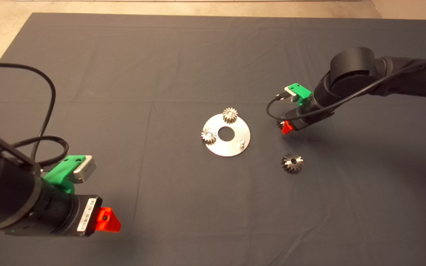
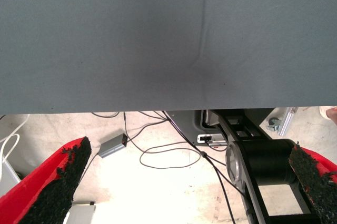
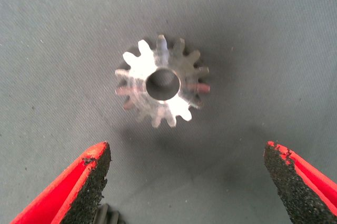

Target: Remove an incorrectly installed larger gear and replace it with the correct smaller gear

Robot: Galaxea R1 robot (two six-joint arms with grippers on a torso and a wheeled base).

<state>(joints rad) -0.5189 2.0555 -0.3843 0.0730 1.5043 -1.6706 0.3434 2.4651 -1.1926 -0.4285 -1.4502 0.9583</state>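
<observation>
Right end effector [image 3: 187, 182] hangs above the small gear [image 3: 162, 83], fingers [image 3: 92, 174] spread wide apart and holding nothing. From the wrist camera I judge the step in hand to be picking this gear up. It lies flat on the mat [image 3: 274, 40] with its hole facing up, and it sits a little beyond the line between my pads, so I would nudge forward until the hole is centred in the gap. Then I would come straight down and close across the teeth, gently, since rounded steel may slip or tip under a skewed squeeze. In the head view that gear is hidden under the right end effector [image 1: 286, 127].

Left end effector [image 1: 108, 220] waits at the near left edge of the desk, fingers apart and empty.

Nearer me than the working arm, the big gear [image 1: 291, 163] lies loose on the mat, clear of the plate [image 1: 235, 146], so removal looks done. The plate carries two small gears [image 1: 230, 115] on its far and left rim, plus a bare pin [image 1: 242, 142] on its right side, which I take as the destination.

My small gear is bright grey steel, with stubby straight teeth and a clean round bore.
</observation>
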